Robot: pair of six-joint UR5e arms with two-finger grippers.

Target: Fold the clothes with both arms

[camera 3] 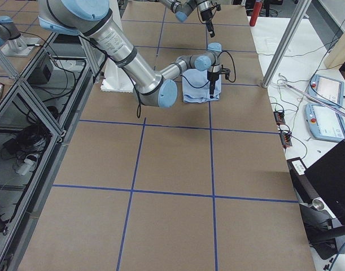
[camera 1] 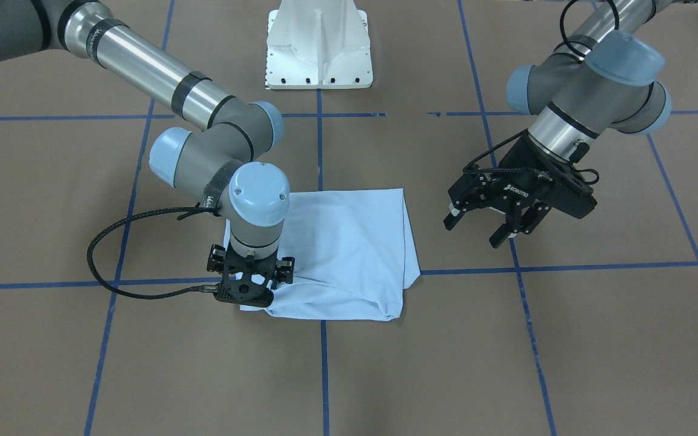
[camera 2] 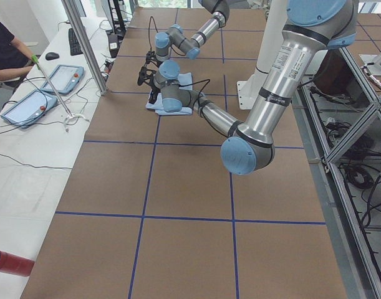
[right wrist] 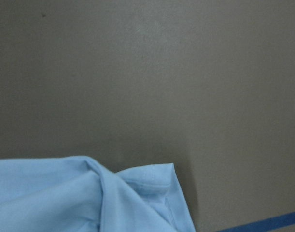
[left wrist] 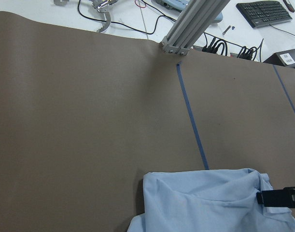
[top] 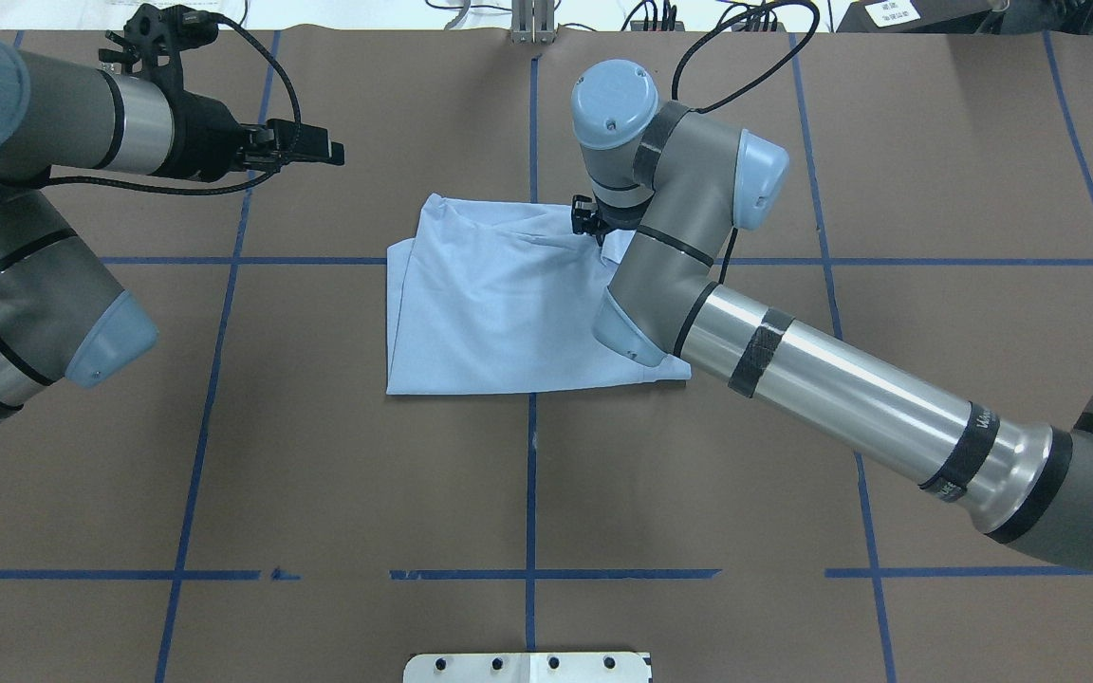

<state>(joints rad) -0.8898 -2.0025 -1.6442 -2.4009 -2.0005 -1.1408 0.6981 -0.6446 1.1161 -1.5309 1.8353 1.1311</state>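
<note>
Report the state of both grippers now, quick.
Left gripper: open, holding nothing.
Right gripper: down at a corner of the T-shirt; its fingers are mostly hidden, so open or shut cannot be told.

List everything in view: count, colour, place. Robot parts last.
T-shirt: one, light blue, folded, table centre.
Table: one, brown, blue tape grid.
Pedestal: one, white, robot's edge of the table.
Tablets: two, grey-framed, side bench.
Keyboard: one, black, bench.
Cylinder: one, red, bench's near end.
Person: one, dark top, by the bench.
Left arm: one, silver-grey, beside the T-shirt.
Right arm: one, silver-grey, over the T-shirt.
Left gripper: one, black, open, apart from the T-shirt.
Right gripper: one, black, at a T-shirt corner.
</note>
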